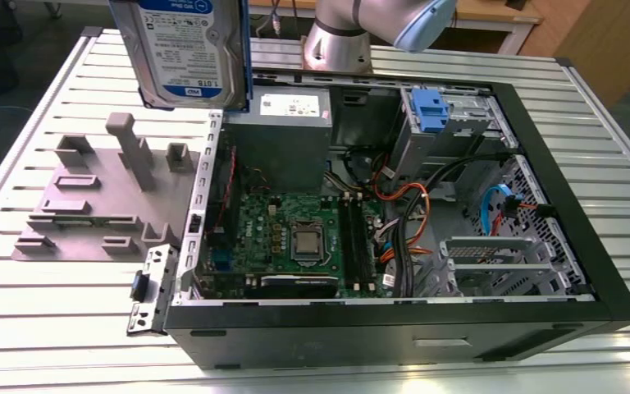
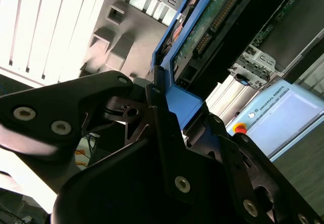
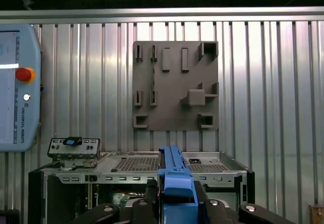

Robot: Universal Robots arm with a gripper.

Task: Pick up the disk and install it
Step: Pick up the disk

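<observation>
- The tool (image 3: 176,189) is clamped on the blue carrier frame of the disk (image 1: 178,49).
- The disk hangs upright in the air, well above the slatted worktop (image 1: 30,287).
- Below stand the open computer case (image 1: 403,316) and, just beside it, a grey fixture plate (image 1: 85,197).

Ribbed metal table (image 1: 30,316) carries a grey, perhaps plastic, fixture plate (image 1: 85,205) mid-left in the exterior view, open computer case (image 1: 403,332) centre
</observation>
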